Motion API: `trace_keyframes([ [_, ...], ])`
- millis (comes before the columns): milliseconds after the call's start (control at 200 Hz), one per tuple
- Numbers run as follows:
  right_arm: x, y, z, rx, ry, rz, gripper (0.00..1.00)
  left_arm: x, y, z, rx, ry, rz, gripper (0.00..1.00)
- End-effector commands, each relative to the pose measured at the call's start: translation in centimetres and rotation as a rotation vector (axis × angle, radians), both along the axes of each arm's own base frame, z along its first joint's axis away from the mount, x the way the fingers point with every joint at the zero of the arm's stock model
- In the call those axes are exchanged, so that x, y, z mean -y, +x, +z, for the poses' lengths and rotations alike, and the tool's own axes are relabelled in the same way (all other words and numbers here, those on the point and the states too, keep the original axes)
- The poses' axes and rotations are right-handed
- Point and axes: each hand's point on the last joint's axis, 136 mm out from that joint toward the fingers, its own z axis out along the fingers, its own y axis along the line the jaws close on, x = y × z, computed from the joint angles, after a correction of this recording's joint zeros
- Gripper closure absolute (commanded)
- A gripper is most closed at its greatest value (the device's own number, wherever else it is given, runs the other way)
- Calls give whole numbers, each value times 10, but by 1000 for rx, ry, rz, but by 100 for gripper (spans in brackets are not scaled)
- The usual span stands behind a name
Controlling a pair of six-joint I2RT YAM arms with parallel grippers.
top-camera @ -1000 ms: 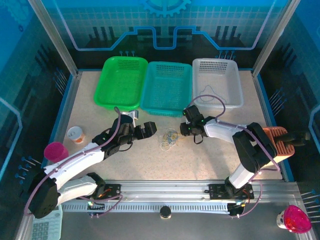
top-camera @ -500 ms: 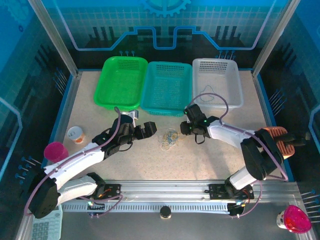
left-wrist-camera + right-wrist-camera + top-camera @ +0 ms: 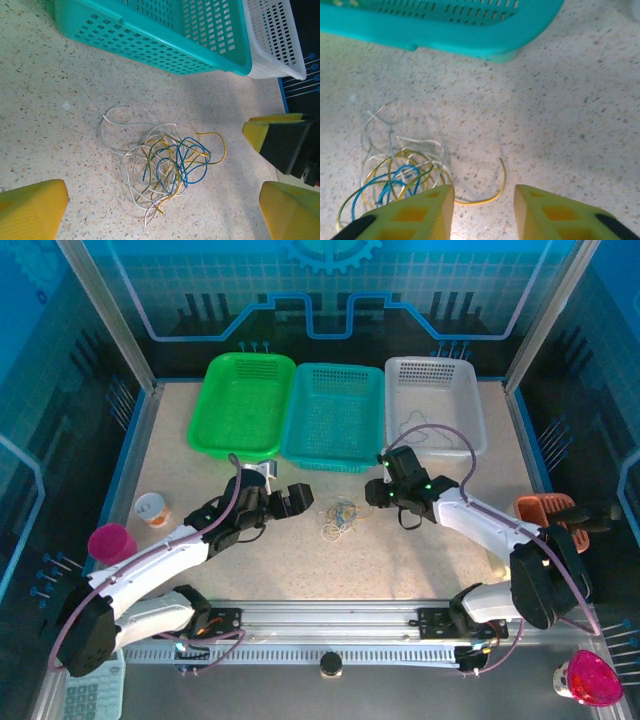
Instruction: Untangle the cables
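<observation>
top external, tangled cables [image 3: 340, 518] on table [image 3: 400, 562] near teal basket [image 3: 333, 416], left gripper [image 3: 298, 496] and right gripper [image 3: 369, 496] both spread, empty

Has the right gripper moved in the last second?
Yes. In the top view the right gripper mainly rose, staying near where the teal and white baskets meet.

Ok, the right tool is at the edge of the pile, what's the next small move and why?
Probably lower the right tool and shut it on the yellow cable. Its fingers stand open, and that loop lies alone on the table between them, beside the tangle, so it looks the easiest strand to pull free.
</observation>
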Motion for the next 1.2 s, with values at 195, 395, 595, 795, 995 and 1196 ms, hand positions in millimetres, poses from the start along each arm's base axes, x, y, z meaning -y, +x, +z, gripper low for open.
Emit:
trace_keyframes([
  [195,-32,-7,13,-19,130,56,54,2,2,3,-3,-35,5,1],
  [395,-47,1,0,-41,119,72,55,1,2,5,0,-38,7,1],
  [595,-51,1,-21,-77,92,80,66,1,2,7,3,-44,8,1],
  [795,-52,-2,-9,-58,108,100,96,1,1,6,2,-42,8,1],
  [995,-67,-1,43,34,213,162,100,0,0,5,3,-44,8,1],
  [1196,-82,-10,78,90,326,243,100,-2,0,5,2,-50,20,1],
])
